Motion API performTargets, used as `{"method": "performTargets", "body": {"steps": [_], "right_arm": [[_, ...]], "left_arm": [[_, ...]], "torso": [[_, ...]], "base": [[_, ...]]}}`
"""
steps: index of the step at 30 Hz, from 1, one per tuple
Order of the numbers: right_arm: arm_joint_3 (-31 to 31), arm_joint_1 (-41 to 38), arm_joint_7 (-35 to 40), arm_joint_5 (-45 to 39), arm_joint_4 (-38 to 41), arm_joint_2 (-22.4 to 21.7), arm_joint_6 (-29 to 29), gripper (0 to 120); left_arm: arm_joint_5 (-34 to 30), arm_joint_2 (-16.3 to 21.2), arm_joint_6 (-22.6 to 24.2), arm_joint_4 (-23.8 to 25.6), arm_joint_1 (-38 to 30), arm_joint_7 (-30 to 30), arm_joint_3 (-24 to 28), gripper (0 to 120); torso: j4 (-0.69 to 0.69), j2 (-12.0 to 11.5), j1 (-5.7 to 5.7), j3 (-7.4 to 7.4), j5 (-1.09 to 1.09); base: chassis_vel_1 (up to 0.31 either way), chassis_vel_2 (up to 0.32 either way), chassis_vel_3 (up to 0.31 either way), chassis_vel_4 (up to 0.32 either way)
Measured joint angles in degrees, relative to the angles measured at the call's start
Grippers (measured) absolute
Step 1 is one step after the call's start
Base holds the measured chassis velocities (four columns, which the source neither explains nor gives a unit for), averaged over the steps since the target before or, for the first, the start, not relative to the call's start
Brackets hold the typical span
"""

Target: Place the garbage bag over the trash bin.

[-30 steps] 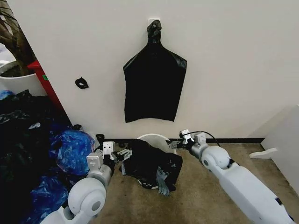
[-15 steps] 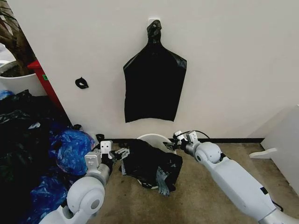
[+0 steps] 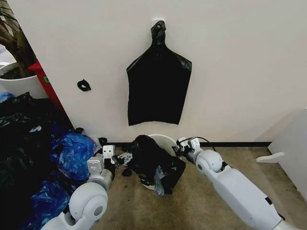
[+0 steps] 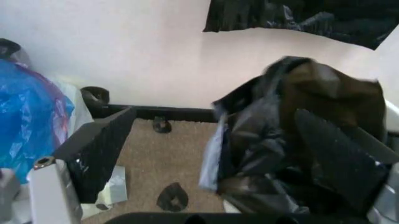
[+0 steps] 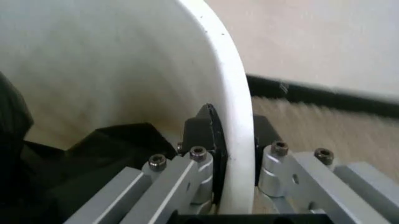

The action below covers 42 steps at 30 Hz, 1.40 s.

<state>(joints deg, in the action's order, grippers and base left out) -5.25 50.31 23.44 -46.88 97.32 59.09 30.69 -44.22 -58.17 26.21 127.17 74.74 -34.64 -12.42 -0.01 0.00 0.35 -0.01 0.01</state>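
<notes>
Since the earlier frames the garbage bag (image 3: 154,162) has bunched higher over the trash bin (image 3: 166,141), hiding most of it, the right pincer (image 5: 234,149) has closed in to pinch the bin's rim, and the left pincer (image 3: 121,158), spread, hovers at the bag's edge above the floor.

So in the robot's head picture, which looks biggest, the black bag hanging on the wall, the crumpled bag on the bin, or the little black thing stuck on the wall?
1. Hanging black bag
2. Garbage bag on the trash bin
3. Small black scrap
</notes>
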Motion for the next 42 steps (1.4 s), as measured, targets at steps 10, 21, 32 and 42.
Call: {"method": "performTargets", "body": {"steps": [10, 21, 32, 42], "right_arm": [[1.33, 14.07, 29.25, -13.86, 17.03, 0.79, -17.66, 0], [4.65, 21.97, 33.8, -5.69, 15.22, 10.37, -34.55, 0], [4.37, 22.76, 34.8, 0.67, 12.39, 13.57, -34.58, 17], [2.0, 23.08, 34.08, 16.21, 19.52, 10.78, -35.85, 52]], "left_arm": [[0.11, -0.28, -0.47, -1.48, -0.8, -0.14, 0.68, 100], [0.14, -1.22, -0.47, -1.53, -0.71, 0.1, 1.14, 100], [1.26, -1.7, -0.53, -1.04, 0.27, 0.1, 0.74, 100], [1.46, -2.13, -0.62, -2.07, -0.13, 0.15, 0.83, 100]], "torso": [[-0.02, 0.0, 0.0, 0.0, -0.02], [-0.01, 0.0, -0.01, 0.0, -0.02], [0.0, 0.0, -0.01, 0.0, -0.01], [-0.02, 0.0, 0.0, 0.01, -0.01]], "base": [[0.0, 0.0, 0.0, 0.0], [0.0, 0.0, 0.0, 0.0], [0.0, 0.0, 0.0, 0.0], [0.0, 0.0, 0.0, 0.0]]}}
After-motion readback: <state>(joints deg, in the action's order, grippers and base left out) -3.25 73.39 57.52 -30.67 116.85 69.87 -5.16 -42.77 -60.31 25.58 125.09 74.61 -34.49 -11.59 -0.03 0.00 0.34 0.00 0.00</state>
